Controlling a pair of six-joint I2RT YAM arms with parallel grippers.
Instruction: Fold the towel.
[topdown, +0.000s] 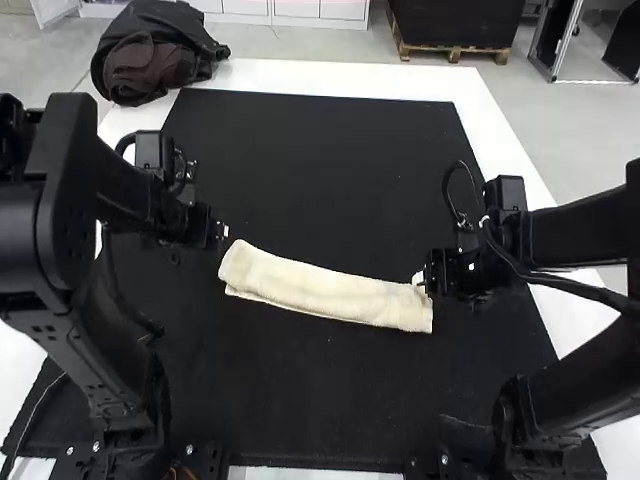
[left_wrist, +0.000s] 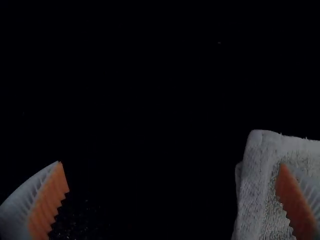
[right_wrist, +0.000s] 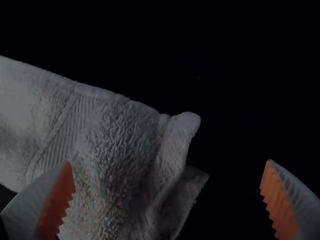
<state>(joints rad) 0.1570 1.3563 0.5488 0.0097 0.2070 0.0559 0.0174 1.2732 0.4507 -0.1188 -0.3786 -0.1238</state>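
1. Black jointed left arm (topdown: 70, 190) stands left of the long, cream terry-cloth towel (topdown: 330, 295).
2. Left hand (topdown: 224, 231), white ribbed fingers with orange pads (left_wrist: 47, 205), is spread wide near the towel's left end.
3. Right hand (topdown: 420, 281), likewise ribbed and orange-padded, is spread wide at the towel's right end; contact is unclear.
4. Folded into a narrow strip, the towel shows a lower layer along its near edge; the right end looks rumpled.
5. Beneath the towel, a black mat (topdown: 300, 400) covers the white bench (topdown: 500, 120).

Counted: one towel (topdown: 325, 292), two arms (topdown: 70, 190), one left gripper (topdown: 225, 231), one right gripper (topdown: 419, 282), one black mat (topdown: 320, 160), one white table (topdown: 320, 76), one dark bundle (topdown: 150, 60).
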